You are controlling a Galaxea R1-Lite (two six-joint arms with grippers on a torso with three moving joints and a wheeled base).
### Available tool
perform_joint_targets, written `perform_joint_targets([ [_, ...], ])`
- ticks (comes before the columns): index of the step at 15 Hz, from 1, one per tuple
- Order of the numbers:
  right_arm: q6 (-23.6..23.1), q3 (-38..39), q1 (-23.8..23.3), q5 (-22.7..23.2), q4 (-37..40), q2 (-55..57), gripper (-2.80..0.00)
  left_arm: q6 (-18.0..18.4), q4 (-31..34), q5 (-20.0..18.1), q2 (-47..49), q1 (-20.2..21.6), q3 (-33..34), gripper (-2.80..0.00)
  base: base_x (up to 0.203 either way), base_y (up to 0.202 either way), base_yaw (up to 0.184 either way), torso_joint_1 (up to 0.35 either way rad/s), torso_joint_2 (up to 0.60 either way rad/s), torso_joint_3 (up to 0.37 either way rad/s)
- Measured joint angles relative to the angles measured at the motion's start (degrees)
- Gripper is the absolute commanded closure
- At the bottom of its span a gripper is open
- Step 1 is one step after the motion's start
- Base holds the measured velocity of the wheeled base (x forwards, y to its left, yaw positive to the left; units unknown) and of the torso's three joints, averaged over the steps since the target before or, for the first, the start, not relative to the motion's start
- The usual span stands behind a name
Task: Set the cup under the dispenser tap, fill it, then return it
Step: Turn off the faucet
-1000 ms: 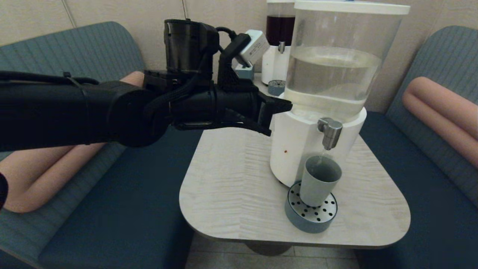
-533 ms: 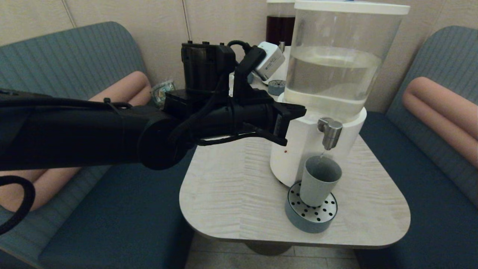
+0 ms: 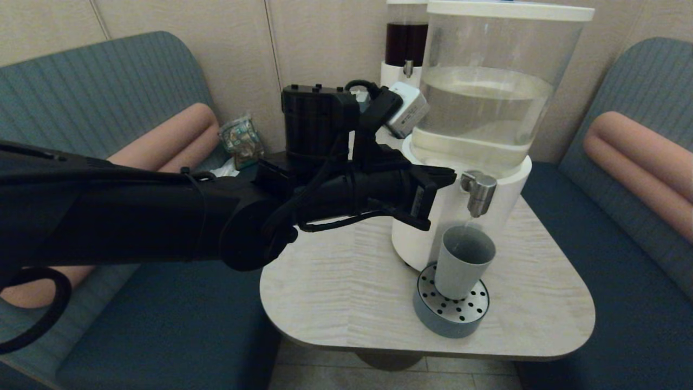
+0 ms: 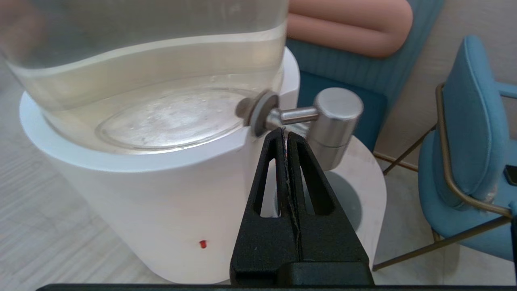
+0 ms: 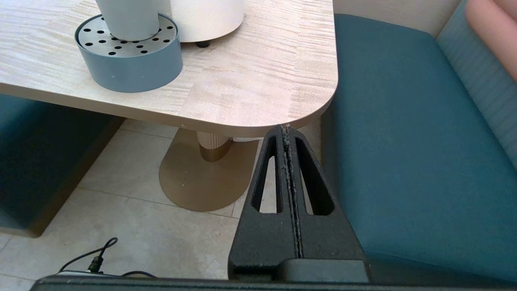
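The grey-blue cup [image 3: 463, 261] stands upright on a round perforated drip tray [image 3: 451, 311], directly under the steel dispenser tap [image 3: 478, 192]. A thin stream falls from the tap into the cup. My left gripper [image 3: 437, 187] is shut and empty, hanging just left of the tap at its height, against the large dispenser's white base [image 3: 427, 227]. In the left wrist view the shut fingertips [image 4: 284, 134] sit just below the tap's stem, with the tap [image 4: 333, 121] beside them. My right gripper [image 5: 286, 129] is shut, parked low past the table's corner.
The dispenser's clear tank [image 3: 487, 97] holds pale liquid. A smaller dark-liquid dispenser [image 3: 403, 49] stands behind it. The pale table [image 3: 335, 271] sits between blue benches [image 3: 595, 244] with pink bolsters. A packet [image 3: 242, 140] lies on the left bench. A blue chair [image 4: 472, 133] stands beyond.
My left arm has swung down and to the right, bringing its shut gripper from beside the tank's bottom to next to the tap. The cup has stayed under the tap.
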Motion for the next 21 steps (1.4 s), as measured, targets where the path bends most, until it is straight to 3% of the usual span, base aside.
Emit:
perform_joint_targets([
  [21, 0.02, 0.0, -0.02, 0.0, 0.0, 0.0, 0.0, -0.21, 0.68, 1.07, 5.23, -1.26, -6.97, 0.0, 0.0, 0.0, 0.0, 0.0, 0.0, 0.0],
])
